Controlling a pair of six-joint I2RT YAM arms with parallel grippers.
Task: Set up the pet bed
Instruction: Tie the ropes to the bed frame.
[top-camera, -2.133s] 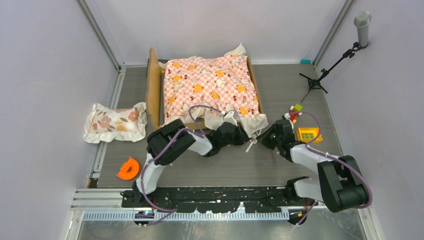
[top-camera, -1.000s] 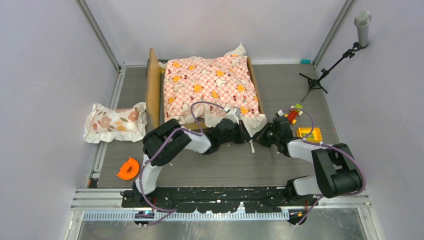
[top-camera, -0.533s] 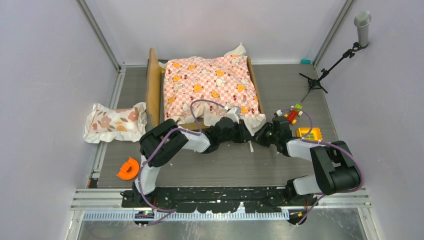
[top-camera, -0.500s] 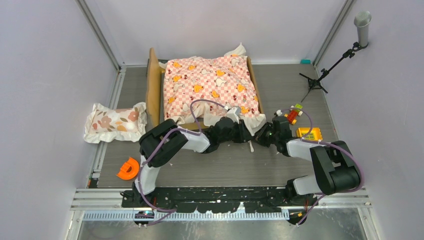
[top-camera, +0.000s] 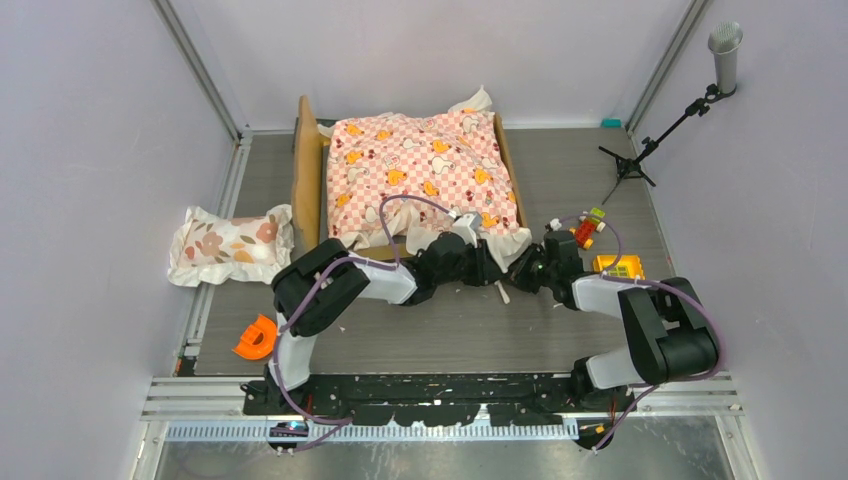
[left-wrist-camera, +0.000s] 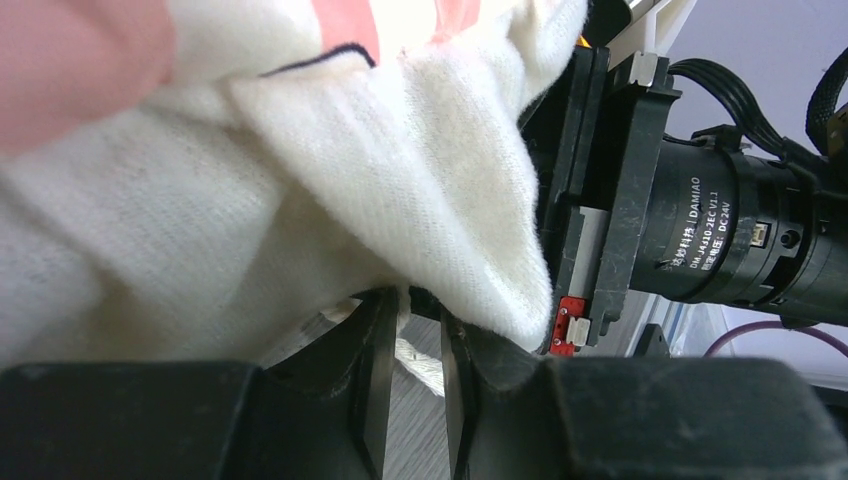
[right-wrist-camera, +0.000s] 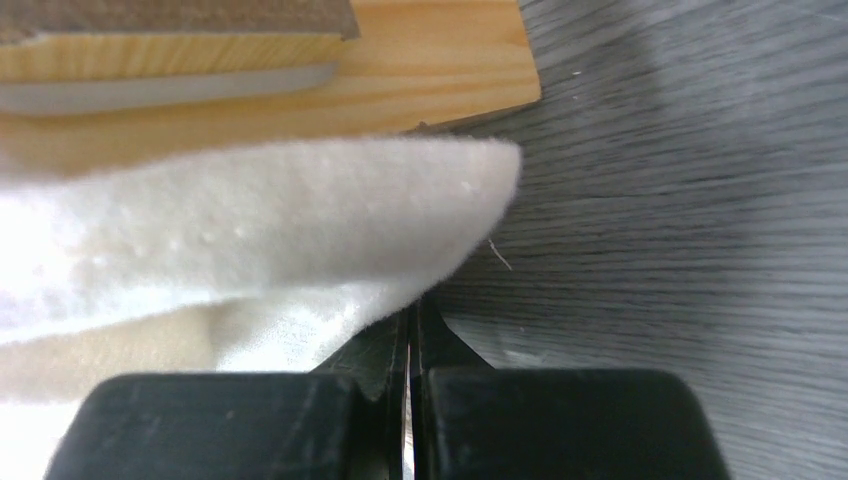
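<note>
The pet bed (top-camera: 305, 170) stands at the back, its tan headboard to the left, and a pink-checkered ruffled sheet (top-camera: 420, 165) covers it. Both grippers meet at the sheet's near right corner. My left gripper (top-camera: 487, 262) is open; in the left wrist view the left gripper (left-wrist-camera: 418, 305) has a narrow gap between its fingers, with the white ruffle (left-wrist-camera: 430, 200) draped loose over the tips. My right gripper (top-camera: 530, 268) is shut, and the ruffle's edge (right-wrist-camera: 300, 220) passes behind its fingertips, not between them. The bed's wooden corner (right-wrist-camera: 300, 100) lies just beyond.
A floral ruffled pillow (top-camera: 230, 245) lies left of the bed by the wall rail. An orange toy (top-camera: 257, 338) sits near the left arm's base. A yellow toy (top-camera: 617, 266) and a small brick figure (top-camera: 587, 228) lie right of the right gripper. A tripod (top-camera: 640, 150) stands back right.
My left gripper's jaws have parted and released the ruffle they pinched. The right gripper has crept left toward the bed's corner, staying shut with no sheet between its fingers.
</note>
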